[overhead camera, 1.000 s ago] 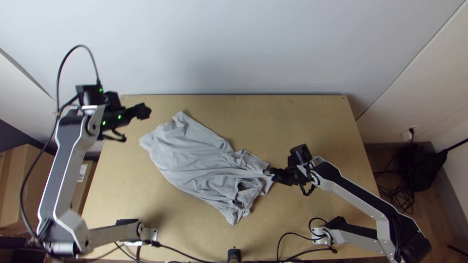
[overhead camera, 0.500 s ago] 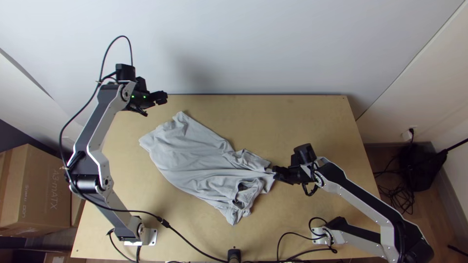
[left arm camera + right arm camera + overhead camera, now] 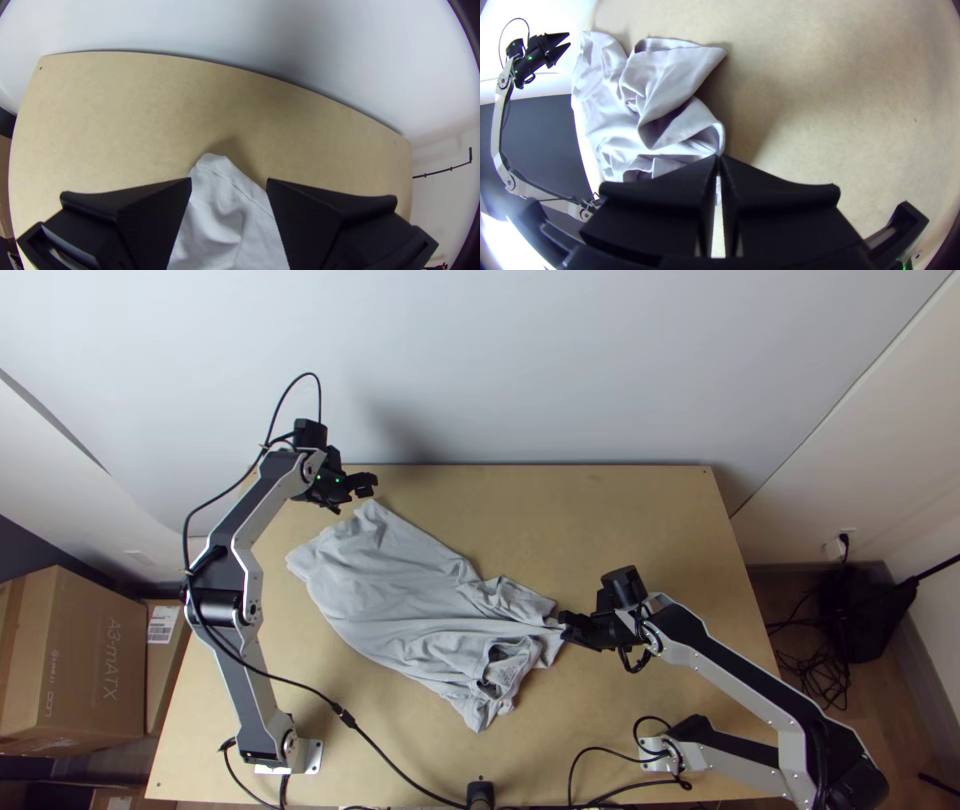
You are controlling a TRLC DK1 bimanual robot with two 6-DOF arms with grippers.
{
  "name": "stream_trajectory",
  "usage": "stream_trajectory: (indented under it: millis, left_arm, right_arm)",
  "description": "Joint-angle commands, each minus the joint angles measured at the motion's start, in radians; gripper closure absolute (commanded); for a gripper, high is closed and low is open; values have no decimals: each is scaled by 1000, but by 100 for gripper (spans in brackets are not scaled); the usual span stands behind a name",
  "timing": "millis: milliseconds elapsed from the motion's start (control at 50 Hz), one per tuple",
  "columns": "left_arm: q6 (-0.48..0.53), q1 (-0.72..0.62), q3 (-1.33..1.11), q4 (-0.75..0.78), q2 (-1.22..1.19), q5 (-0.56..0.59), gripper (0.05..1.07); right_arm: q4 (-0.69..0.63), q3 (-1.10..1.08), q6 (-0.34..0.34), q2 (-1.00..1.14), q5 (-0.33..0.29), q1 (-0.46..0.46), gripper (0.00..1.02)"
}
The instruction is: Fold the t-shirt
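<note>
Grey t-shirt (image 3: 385, 595), unfolded but wrinkled, slanting from 10 to 4 o'clock on the surface (image 3: 620, 520), neck opening around its 5 o'clock end. Right gripper (image 3: 566, 622) at the shirt's 3 o'clock side, clenched on a pinch of cloth; probably near a sleeve, hard to tell. Left gripper (image 3: 370, 484) by the 11 o'clock corner, fingers (image 3: 150, 220) wide apart, holding nothing. Cardboard box (image 3: 95, 655) off the surface at 9 o'clock.

Pale wall (image 3: 520, 360) stands behind wooden table (image 3: 620, 510); cardboard boxes (image 3: 90, 660) at top view's left, outlet (image 3: 834, 549) above brown floor (image 3: 895, 710) at right.
</note>
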Motion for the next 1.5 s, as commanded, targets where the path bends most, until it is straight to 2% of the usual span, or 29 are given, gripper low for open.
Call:
stream_trajectory:
  millis: [0, 420, 440, 500, 540, 560, 780, 840, 900, 940, 1060, 1160, 1320, 1480]
  left_arm:
    - [-23, -10, 27, 26, 52, -23, 33]
    - [-38, -22, 96, 12, 191, -66, 35]
    - [-36, -25, 96, 0, 193, -64, 41]
    - [-38, -30, 93, -8, 187, -64, 73]
    - [-39, -30, 87, -3, 176, -64, 99]
    - [-41, -30, 86, -5, 170, -61, 105]
    - [-42, -4, 41, -31, 52, -37, 105]
    - [-42, 7, 34, -39, 3, -35, 105]
    - [-46, 18, 29, -49, -56, -37, 105]
    - [-46, 24, 29, -60, -94, -37, 105]
    - [-56, 42, 27, -82, -217, -47, 105]
    - [-75, 68, 31, -92, -312, -52, 105]
    - [-78, 90, 55, -143, -430, -81, 105]
    - [-78, 119, 112, -187, -496, -125, 105]
  right_arm:
    - [4, -30, 27, 12, 5, -8, 100]
    - [17, -42, 35, -7, 5, -48, 100]
    - [21, -40, 41, -7, 5, -57, 100]
    - [28, -36, 49, -7, 5, -85, 100]
    - [28, -31, 49, -7, 5, -106, 100]
    - [28, -30, 49, -7, 5, -115, 100]
    - [47, -13, 12, -20, 11, -243, 100]
    - [106, -19, 0, -33, 37, -287, 100]
    - [136, -8, -26, -54, 98, -321, 100]
    - [148, -1, -40, -67, 106, -341, 100]
    - [188, 55, -161, -99, 117, -364, 100]
    - [168, 150, -273, -103, 124, -364, 100]
    - [106, 369, -367, -88, 124, -364, 100]
    - [19, 673, -401, -1, 126, -365, 100]
